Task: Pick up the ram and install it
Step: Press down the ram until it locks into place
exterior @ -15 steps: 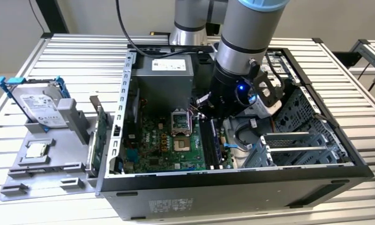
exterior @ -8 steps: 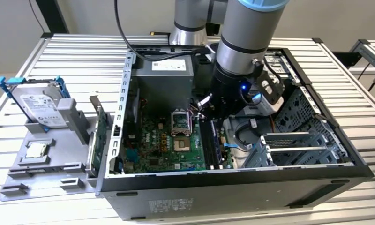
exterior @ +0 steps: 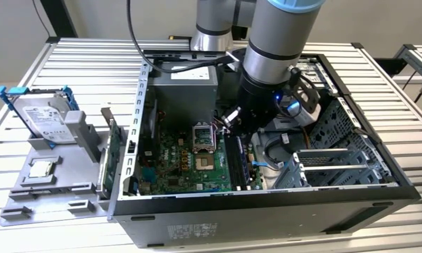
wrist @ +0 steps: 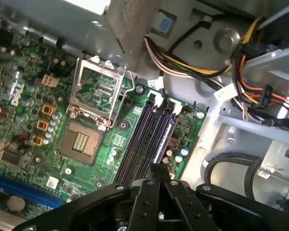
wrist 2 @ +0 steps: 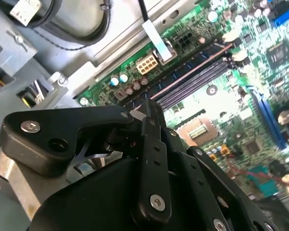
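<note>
No print on any part is legible.

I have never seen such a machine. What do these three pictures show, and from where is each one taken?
The thick grey tube is a robot arm. The exterior view comes from a camera standing apart. It shows the arm reaching into an open computer case that lies on a slatted table. Both wrist views come from cameras riding on the arm. They look past its black gripper onto the green motherboard. The gripper hovers just above the long black memory slots. Whether it holds the ram, I cannot tell. At the exterior view's left, a grey holder carries a hard drive and a small square chip.
</note>
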Motion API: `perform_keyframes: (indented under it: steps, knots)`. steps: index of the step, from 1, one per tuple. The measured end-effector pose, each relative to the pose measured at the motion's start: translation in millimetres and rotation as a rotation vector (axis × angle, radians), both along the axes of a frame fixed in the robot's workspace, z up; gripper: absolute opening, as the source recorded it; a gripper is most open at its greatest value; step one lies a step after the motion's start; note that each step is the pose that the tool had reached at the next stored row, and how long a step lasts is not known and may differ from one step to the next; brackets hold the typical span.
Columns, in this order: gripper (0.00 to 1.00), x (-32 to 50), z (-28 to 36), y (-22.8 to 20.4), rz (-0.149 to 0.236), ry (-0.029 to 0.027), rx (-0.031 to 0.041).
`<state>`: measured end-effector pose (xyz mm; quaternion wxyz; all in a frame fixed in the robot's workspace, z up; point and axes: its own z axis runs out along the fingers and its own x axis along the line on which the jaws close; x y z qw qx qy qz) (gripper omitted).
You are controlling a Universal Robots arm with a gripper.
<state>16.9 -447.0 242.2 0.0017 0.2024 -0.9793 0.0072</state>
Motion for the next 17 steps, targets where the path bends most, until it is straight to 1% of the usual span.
perform_keyframes:
  steps: [12,17]
  knots:
    - [0.0,0.0,0.2,0.0,0.219,0.0,0.0]
    - [0.0,0.0,0.2,0.0,0.298,0.0,-0.0001]
